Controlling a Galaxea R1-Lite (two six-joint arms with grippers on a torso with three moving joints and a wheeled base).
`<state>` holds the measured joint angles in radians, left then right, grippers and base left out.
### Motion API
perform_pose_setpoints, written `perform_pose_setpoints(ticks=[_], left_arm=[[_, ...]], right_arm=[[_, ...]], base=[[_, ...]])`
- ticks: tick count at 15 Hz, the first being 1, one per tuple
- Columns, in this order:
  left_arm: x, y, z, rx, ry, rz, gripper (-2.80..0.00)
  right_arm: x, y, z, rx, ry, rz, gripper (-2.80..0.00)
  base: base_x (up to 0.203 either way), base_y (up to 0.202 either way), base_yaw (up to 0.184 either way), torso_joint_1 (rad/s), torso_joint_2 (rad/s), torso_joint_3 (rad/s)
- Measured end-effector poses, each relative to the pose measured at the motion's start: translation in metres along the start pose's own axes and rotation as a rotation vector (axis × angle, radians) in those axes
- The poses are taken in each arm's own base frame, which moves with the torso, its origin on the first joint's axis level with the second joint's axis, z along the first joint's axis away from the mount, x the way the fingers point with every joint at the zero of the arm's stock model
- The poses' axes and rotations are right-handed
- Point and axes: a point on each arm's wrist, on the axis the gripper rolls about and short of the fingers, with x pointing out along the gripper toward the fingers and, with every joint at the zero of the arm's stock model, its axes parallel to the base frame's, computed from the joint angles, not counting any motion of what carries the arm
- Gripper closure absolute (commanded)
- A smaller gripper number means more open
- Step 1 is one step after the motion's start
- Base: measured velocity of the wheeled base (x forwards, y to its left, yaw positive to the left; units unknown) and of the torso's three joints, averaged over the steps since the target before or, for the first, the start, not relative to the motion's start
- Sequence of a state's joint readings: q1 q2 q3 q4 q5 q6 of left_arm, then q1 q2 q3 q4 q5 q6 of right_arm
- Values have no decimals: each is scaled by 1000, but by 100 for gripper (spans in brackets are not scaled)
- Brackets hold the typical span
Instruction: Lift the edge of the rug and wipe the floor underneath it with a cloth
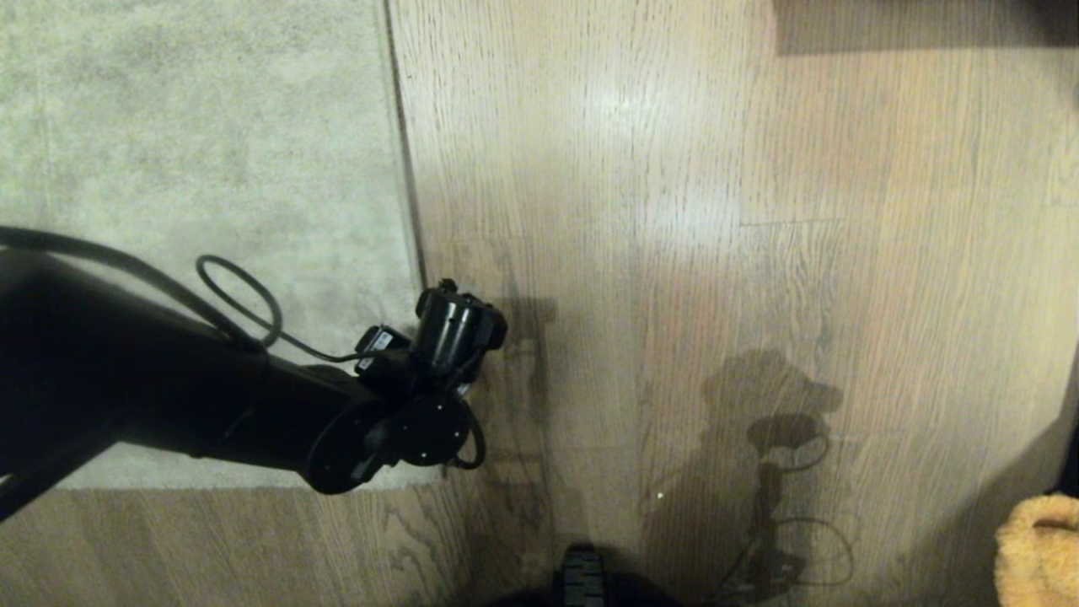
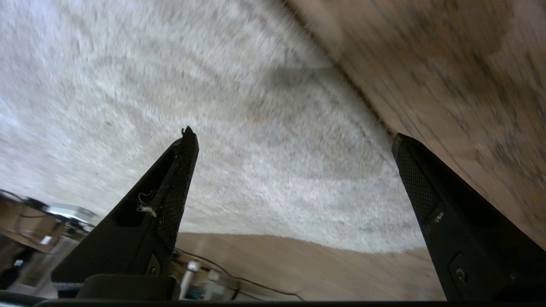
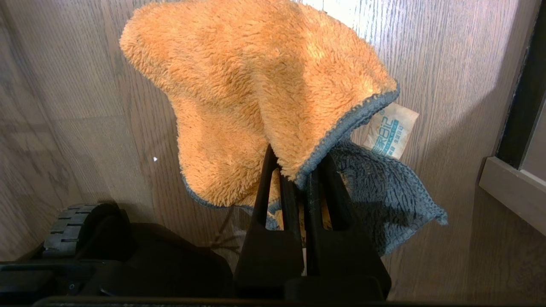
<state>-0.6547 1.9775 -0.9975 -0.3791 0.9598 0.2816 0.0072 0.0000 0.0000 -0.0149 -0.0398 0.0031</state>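
The mottled grey-beige rug (image 1: 211,143) lies flat on the left, and its edge (image 1: 409,194) runs along the wood-grain floor (image 1: 716,253). My left arm (image 1: 253,405) reaches over the rug's near right corner. The left gripper (image 2: 294,135) is open and empty above the pile, one finger near the rug edge (image 2: 341,76). At the lower right, my right gripper (image 3: 294,170) is shut on the fluffy orange cloth (image 3: 256,85), which has a grey-blue underside and a small tag (image 3: 390,130). A corner of the cloth (image 1: 1041,548) also shows in the head view.
The robot base's wheel (image 3: 72,226) sits beside the right gripper. A dark shape (image 1: 919,25) lies at the far right of the floor. A frame or ledge (image 3: 516,187) stands close to the cloth. Cables and clutter (image 2: 204,277) lie beyond the rug's near end.
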Motion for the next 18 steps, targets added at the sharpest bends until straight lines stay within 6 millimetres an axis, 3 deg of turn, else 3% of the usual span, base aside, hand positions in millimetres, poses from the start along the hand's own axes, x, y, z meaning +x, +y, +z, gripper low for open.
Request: perform_pose_setpoints(ticks=[6,18], left_arm=[[16,-2,9,43,16,51,-280],[42,12,-3,-9,42,124,-280]], right_arm=[[0,0,0,0,0,0,0],[0,0,0,0,0,0,0]], base=[[0,0,0,0,0,0],[0,0,0,0,0,0]])
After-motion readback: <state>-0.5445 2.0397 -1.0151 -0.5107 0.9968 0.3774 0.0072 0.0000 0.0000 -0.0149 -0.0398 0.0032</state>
